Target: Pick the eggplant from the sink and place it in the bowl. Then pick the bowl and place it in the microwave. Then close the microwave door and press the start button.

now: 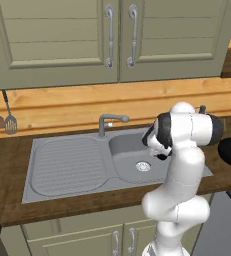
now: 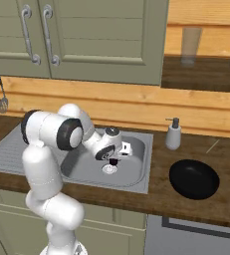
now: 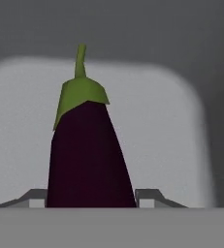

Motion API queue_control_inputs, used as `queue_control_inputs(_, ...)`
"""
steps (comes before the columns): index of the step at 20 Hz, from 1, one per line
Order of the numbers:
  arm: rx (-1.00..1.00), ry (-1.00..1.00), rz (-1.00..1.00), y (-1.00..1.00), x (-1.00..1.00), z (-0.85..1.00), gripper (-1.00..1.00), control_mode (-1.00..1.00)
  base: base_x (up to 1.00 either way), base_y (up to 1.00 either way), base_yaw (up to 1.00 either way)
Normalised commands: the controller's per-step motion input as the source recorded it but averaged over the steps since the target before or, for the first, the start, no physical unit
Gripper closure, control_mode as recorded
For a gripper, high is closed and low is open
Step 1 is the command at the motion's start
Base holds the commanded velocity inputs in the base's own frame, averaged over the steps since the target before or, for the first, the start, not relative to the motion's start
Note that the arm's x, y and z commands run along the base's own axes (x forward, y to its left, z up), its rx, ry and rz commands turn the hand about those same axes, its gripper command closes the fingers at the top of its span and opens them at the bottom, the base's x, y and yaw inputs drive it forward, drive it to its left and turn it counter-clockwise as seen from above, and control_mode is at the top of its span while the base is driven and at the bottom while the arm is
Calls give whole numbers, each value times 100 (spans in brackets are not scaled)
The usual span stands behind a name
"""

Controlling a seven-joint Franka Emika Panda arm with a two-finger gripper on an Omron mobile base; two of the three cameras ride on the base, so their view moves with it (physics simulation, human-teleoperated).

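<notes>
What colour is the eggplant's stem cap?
Green, above the dark purple eggplant body; the hand view shows it best.

Wooden counter (image 2: pixel 196 206) holds the sink (image 1: pixel 67 167), a black bowl (image 2: pixel 193 179) and a soap dispenser (image 2: pixel 173 133)

Two base cameras look forward and down over the arm — the left one from its seven o'clock, the right from its five — and both take in the sink (image 1: pixel 77 165). The hand camera sits very near the eggplant (image 3: pixel 89 155), its stem at twelve.
</notes>
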Motion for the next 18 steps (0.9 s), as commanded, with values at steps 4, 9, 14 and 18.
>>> queue_control_inputs(4, 0, -1, -10, -88, -25, 99, 100, -100, 0, 0, 0)
queue_control_inputs(9, 0, -1, -13, -87, -37, 98, 100, -100, 0, 0, 0)
queue_control_inputs(14, 0, 0, -16, -92, -46, 73, 100, -100, 0, 0, 0)
queue_control_inputs(18, 0, 0, -21, -89, -48, 51, 100, -100, 0, 0, 0)
